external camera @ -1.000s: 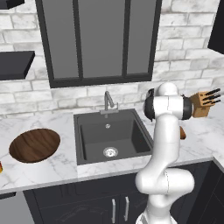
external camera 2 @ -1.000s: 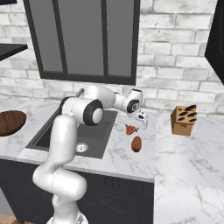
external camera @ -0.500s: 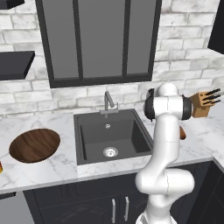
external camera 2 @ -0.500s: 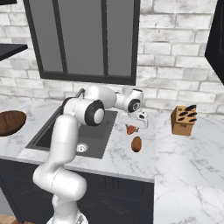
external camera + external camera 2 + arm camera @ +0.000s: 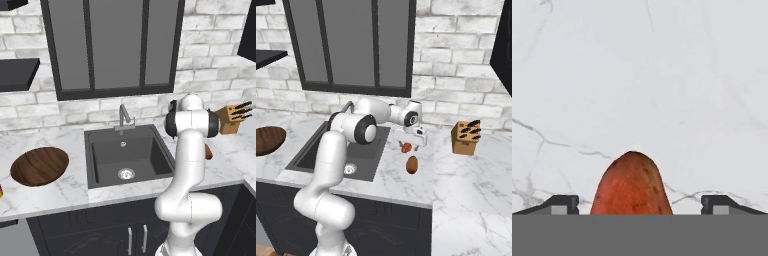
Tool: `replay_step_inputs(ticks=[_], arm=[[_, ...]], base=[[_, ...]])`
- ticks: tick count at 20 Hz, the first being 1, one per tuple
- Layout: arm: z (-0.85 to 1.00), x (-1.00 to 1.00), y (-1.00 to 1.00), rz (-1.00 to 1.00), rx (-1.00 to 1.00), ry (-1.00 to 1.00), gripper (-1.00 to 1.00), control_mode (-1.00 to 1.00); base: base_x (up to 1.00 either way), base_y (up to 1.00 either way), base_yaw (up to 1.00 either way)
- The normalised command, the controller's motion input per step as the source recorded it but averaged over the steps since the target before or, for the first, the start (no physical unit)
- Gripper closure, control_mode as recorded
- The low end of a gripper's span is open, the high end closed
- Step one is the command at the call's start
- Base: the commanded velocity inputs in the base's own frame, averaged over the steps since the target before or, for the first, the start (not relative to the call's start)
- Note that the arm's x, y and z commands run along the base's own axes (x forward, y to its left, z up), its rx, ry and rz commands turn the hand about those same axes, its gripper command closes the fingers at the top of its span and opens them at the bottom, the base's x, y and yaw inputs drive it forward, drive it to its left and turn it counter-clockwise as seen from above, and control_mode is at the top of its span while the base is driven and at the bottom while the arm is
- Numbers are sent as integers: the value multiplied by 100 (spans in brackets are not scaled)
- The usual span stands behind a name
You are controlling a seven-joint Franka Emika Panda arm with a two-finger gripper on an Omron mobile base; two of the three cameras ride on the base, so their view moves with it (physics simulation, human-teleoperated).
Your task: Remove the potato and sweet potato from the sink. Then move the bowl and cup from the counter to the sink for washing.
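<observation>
In the left base view the arm (image 5: 192, 145) hides most of the potato (image 5: 208, 152), leaving a brown sliver at its right edge. The cup (image 5: 0, 190) is cut by the left edge to a yellow speck. In the right base view the bowl (image 5: 267, 139) is cut by the left edge. In the hand view the sweet potato (image 5: 632, 184) runs under the bottom band, its lower end hidden.

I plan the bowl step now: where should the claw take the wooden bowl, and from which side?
Take the wooden bowl by its rim, coming straight down from above with one finger inside and one outside. It is wide, shallow and lies flat on the marble counter, likely too wide to span. The rim nearest the sink looks easiest to reach.
</observation>
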Motion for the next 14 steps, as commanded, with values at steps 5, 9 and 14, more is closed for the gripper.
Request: replay_step_inputs(ticks=[5, 9, 14], arm=[[9, -17, -3, 0, 0, 1, -100, -100], [21, -22, 0, 1, 0, -1, -100, -100], [29, -19, 0, 3, 0, -4, -100, -100]], base=[[0, 0, 0], [0, 0, 0], [0, 0, 0]])
